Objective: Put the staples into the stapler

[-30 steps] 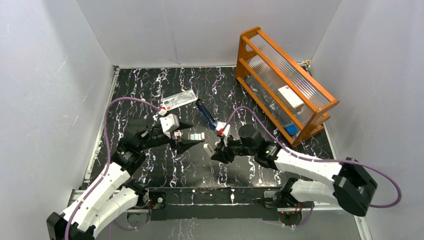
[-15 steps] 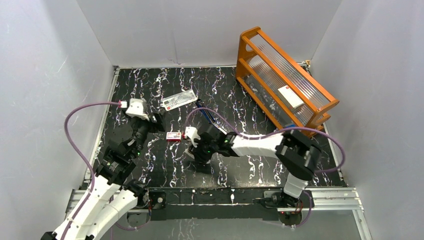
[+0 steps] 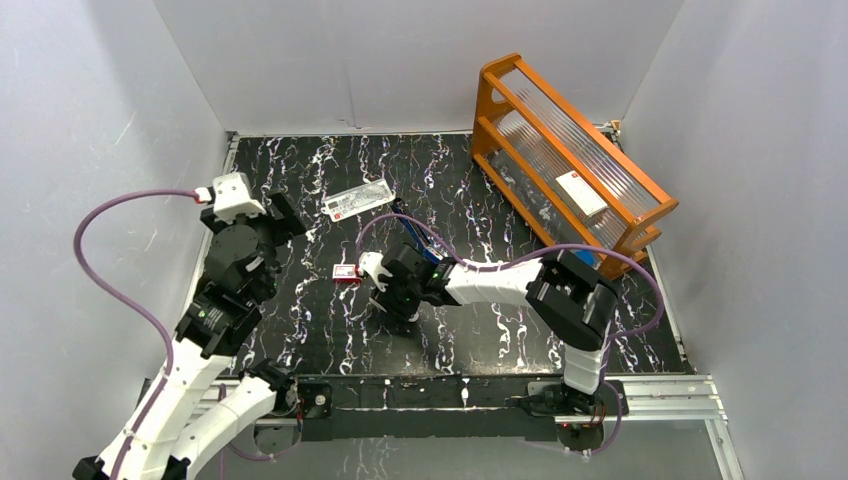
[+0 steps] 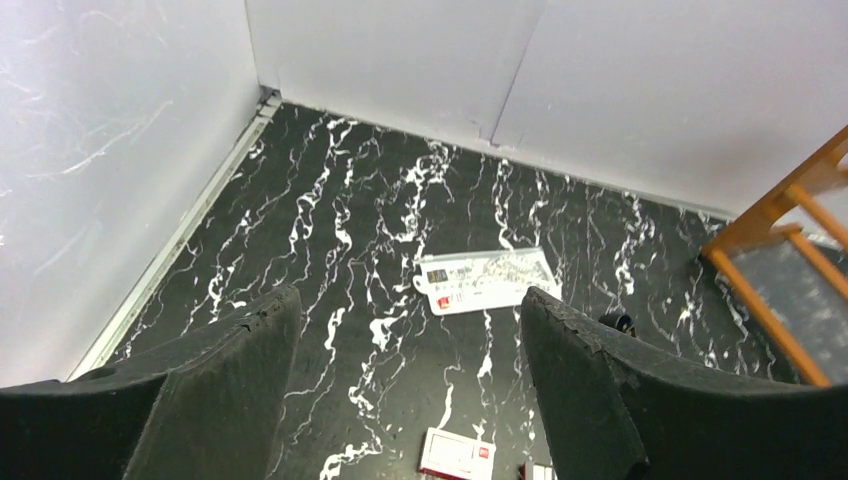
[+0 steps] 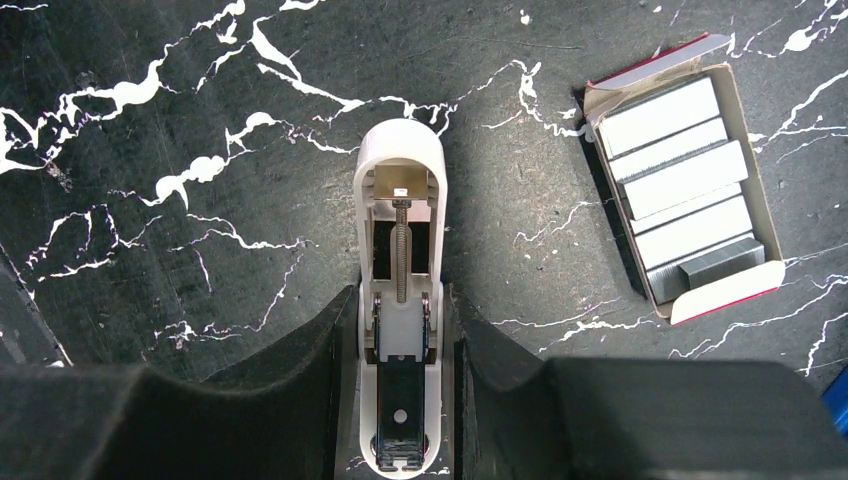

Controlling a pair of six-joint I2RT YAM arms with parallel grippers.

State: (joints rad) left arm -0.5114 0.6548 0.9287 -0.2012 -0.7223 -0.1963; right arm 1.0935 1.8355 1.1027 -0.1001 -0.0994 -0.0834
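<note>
My right gripper (image 5: pixel 402 330) is shut on a small white-silver oblong gadget (image 5: pixel 400 180) that lies open on the table, with its spring and inner rail showing. Right of it, the staples (image 5: pixel 680 175) lie as grey strips in an open red-and-white box (image 5: pixel 725 295). In the top view this gripper (image 3: pixel 397 303) is low beside the box (image 3: pixel 347 273). The blue stapler (image 3: pixel 409 229) lies behind my right wrist, and a blue corner of it shows in the right wrist view (image 5: pixel 836 420). My left gripper (image 4: pixel 408 305) is open, empty and raised at the left (image 3: pixel 281 214).
A white printed packet (image 3: pixel 358 199) lies behind the box; it also shows in the left wrist view (image 4: pixel 487 282). An orange rack with clear panels (image 3: pixel 570 160) stands at the back right. White walls enclose the black marbled table (image 3: pixel 300 330).
My left arm has lifted away from the box, up and back to the left. My right gripper has moved left with the white gadget and now sits beside the box.
</note>
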